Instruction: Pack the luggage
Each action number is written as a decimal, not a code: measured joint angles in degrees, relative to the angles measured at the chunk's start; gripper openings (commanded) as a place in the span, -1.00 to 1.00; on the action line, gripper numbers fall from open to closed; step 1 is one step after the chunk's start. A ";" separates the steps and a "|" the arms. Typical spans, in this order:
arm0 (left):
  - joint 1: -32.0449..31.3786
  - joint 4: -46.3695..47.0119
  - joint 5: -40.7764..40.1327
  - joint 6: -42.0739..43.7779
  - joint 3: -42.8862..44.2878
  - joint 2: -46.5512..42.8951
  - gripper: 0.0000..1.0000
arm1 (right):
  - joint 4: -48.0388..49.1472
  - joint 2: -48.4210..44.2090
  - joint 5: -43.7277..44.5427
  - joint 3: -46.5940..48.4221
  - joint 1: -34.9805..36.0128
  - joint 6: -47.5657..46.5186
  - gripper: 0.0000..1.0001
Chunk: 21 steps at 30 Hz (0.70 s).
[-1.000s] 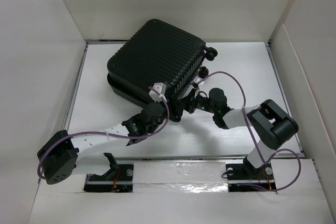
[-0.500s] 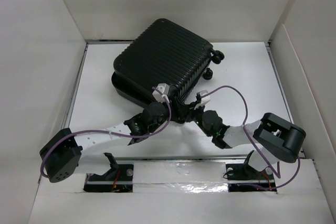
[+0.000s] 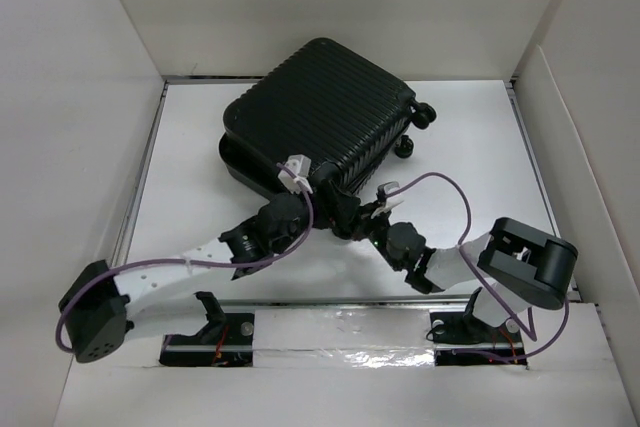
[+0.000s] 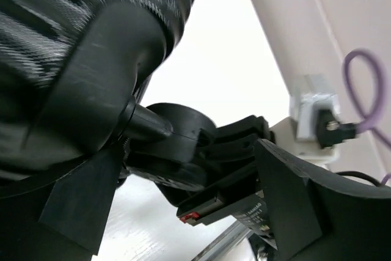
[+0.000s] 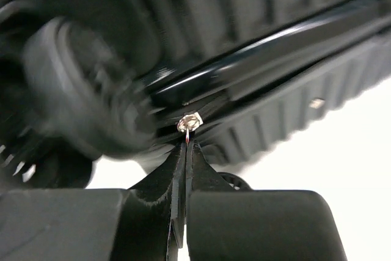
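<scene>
Luggage lies flat at the back middle of the table, ribbed shell up. It is turned on the diagonal, with its long axis running from far left to near right and its wheeled end facing near right, toward the arms. Both arms reach low and forward and meet at its near corner. The left gripper is spread wide, one finger on each side of a caster wheel. The right gripper is pinched tight on the thin zipper pull at the seam between the shells.
</scene>
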 measured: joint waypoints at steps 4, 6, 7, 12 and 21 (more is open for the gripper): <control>1.81 -7.89 -3.30 -0.24 0.59 -9.75 0.57 | -0.94 -1.55 -10.27 0.09 -3.39 -0.66 -1.00; 3.61 -10.91 -7.13 0.07 0.70 -15.69 0.18 | -2.75 -2.43 -14.67 0.09 -4.96 -1.01 -1.00; 4.98 -12.20 -9.35 -0.02 0.70 -19.02 -0.30 | -3.67 -2.97 -16.61 0.13 -5.31 -1.29 -1.00; 7.82 -17.03 -15.37 -3.32 -5.05 -34.82 -0.87 | -8.02 -5.18 -22.18 0.63 -6.10 -2.58 -1.00; 7.85 -12.61 -10.29 -5.25 -16.85 -20.41 -0.96 | -14.53 -7.19 -20.79 2.45 -3.13 -3.19 -1.00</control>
